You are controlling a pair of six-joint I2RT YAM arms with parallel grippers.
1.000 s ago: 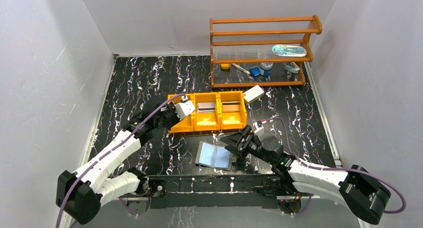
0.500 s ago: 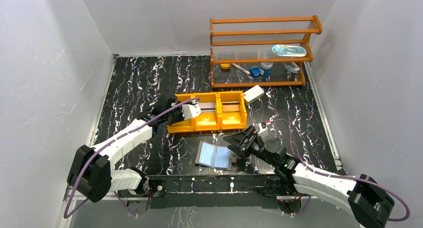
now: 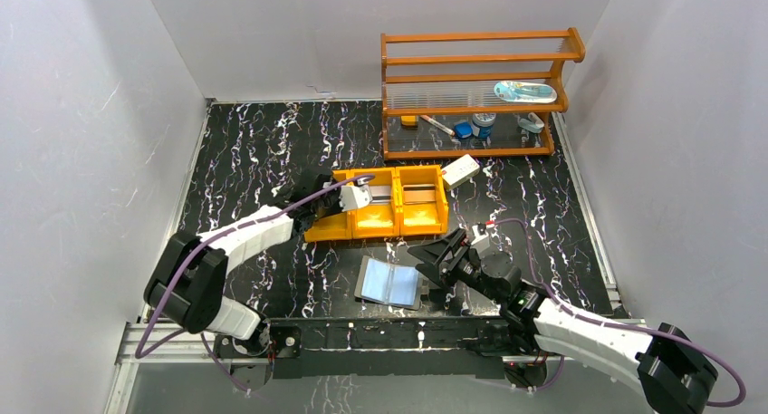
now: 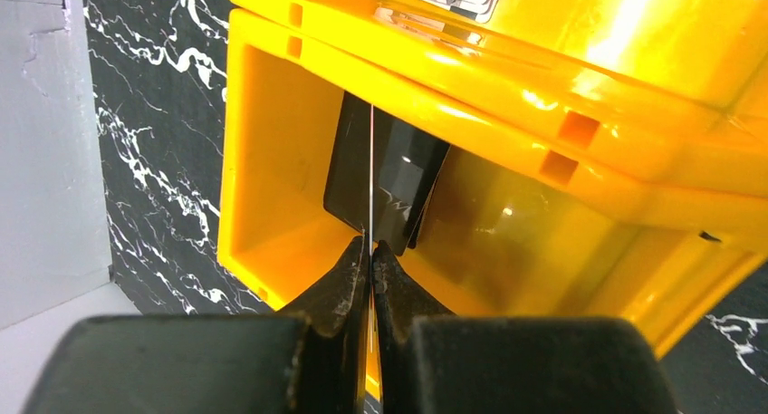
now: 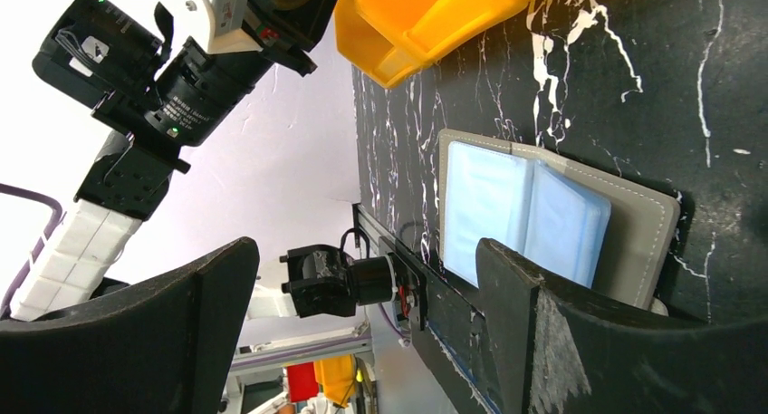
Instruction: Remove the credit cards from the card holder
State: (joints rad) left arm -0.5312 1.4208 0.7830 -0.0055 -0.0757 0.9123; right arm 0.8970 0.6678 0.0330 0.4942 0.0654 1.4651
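Progress looks nearly done imo: silvery card (image 3: 377, 195) and brownish card (image 3: 418, 195) sit in the orange tray (image 3: 421, 224), left gripper (image 4: 369, 251) is clamped on the dark card (image 4: 371, 178) over its left bin, right gripper (image 3: 435, 258) is spread beside the open card holder (image 3: 389, 283).

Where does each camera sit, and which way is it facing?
Top external: above and behind the arms, looking down on the table; both arms show.
Left wrist: on the left arm, facing into the orange tray; the left gripper pinches a dark card.
Right wrist: low, facing the open card holder; the right gripper, open, and the left arm show.
Shared: all three show the orange tray.
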